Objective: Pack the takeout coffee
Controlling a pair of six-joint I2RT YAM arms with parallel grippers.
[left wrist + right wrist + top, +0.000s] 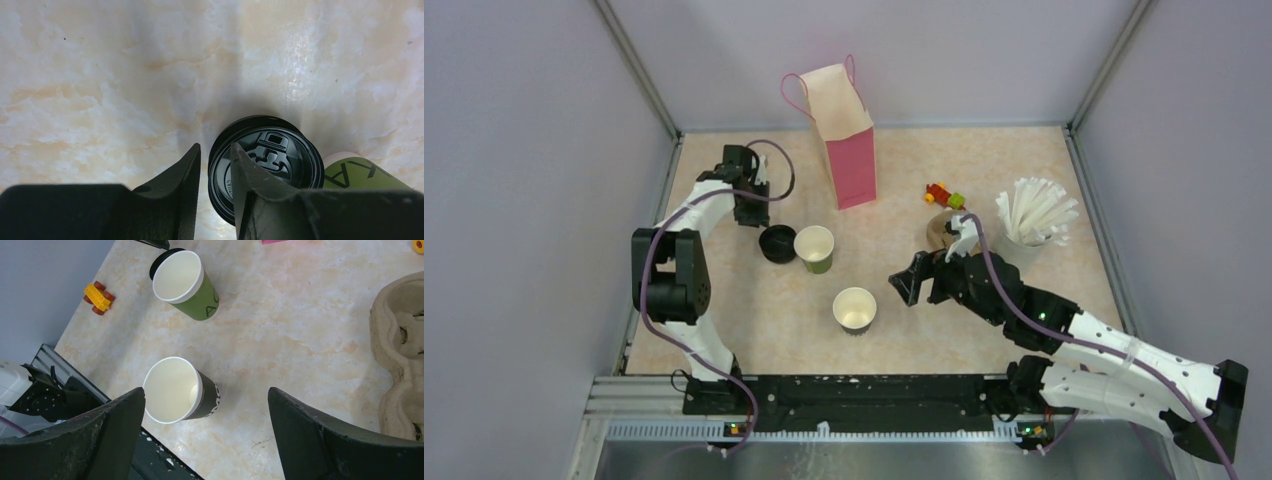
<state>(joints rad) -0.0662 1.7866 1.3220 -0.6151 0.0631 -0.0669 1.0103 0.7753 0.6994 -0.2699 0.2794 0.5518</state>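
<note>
A black paper cup (855, 310) stands open-topped and lidless near the table's middle; in the right wrist view the black cup (175, 390) shows a pale inside. A green cup (814, 248), also lidless, stands further back. Beside it lies a round black lid (776, 243). My left gripper (752, 212) is low over that lid (280, 155). The left gripper (215, 146) stands narrowly open astride the lid's rim, one finger over the lid, the other outside it with table showing between. My right gripper (911, 285) hangs wide open and empty, right of the black cup.
A pink paper bag (849, 140) stands upright at the back. A brown pulp carrier (400, 340) lies at the right, half hidden under my right arm. A cup of white straws (1029, 215) and small toy bricks (944, 193) sit back right. Another toy brick (100, 297) lies near the left wall.
</note>
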